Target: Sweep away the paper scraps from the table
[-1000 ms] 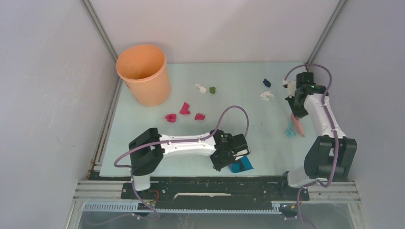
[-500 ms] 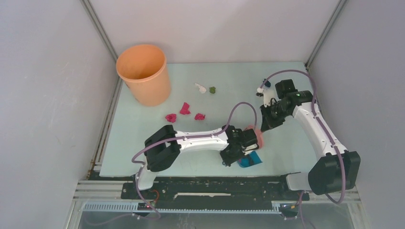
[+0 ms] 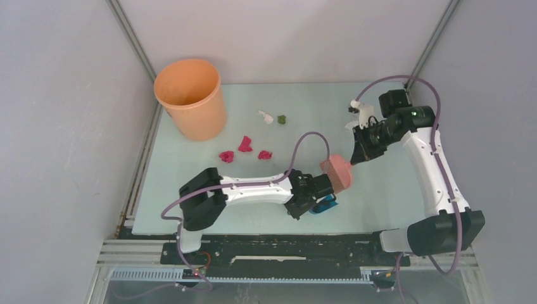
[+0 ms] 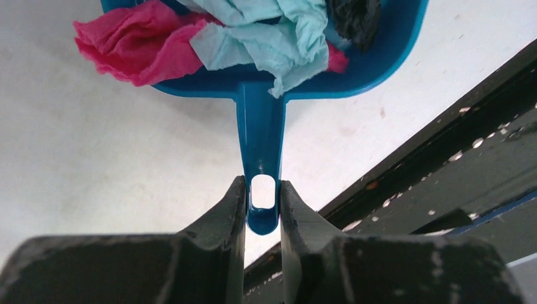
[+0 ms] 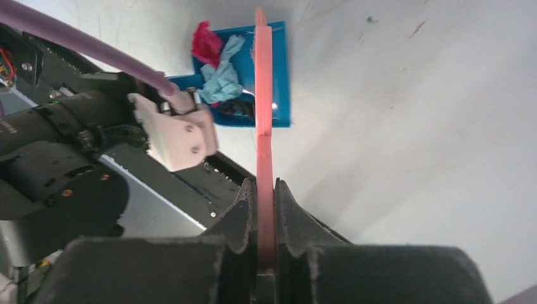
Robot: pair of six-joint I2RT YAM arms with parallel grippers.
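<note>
Bright even light, soft shadows on table (image 3: 316, 101) (wrist foregrounds blurry).

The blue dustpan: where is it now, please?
In the top view, the dustpan is front-centre of the table, handle in the left gripper, beside the pink brush.

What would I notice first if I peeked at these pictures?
The big orange bucket stands out most, at the far left of the table. Near the front edge, the left gripper holds a blue dustpan with paper scraps inside, and the right gripper holds a pink brush raised above the table.
</note>
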